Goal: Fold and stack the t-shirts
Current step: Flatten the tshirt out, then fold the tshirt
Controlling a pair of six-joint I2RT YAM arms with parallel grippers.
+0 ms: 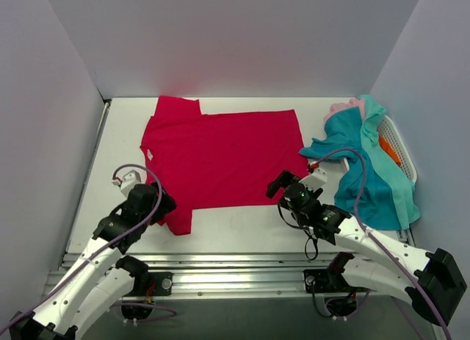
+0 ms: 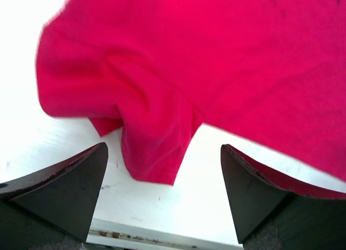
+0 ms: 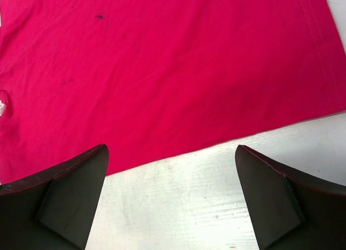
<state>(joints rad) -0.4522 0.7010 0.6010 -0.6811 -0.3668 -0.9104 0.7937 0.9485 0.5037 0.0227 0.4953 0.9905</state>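
Observation:
A crimson red t-shirt (image 1: 220,156) lies spread flat on the white table, with one sleeve (image 1: 178,221) reaching toward the near edge. My left gripper (image 1: 163,205) stands open just left of that sleeve. In the left wrist view the crumpled sleeve (image 2: 154,131) lies ahead of the open left gripper (image 2: 165,177), with nothing held. My right gripper (image 1: 279,184) is open at the shirt's near right hem. The right wrist view shows the hem (image 3: 178,77) just beyond the open right gripper (image 3: 170,180). Teal t-shirts (image 1: 371,178) and a pale pink one (image 1: 341,106) are heaped at the right.
A white slotted basket (image 1: 402,155) sits against the right wall under the teal heap, with something orange (image 1: 389,150) inside. Grey walls close in the left, back and right. A metal rail (image 1: 235,270) runs along the near table edge.

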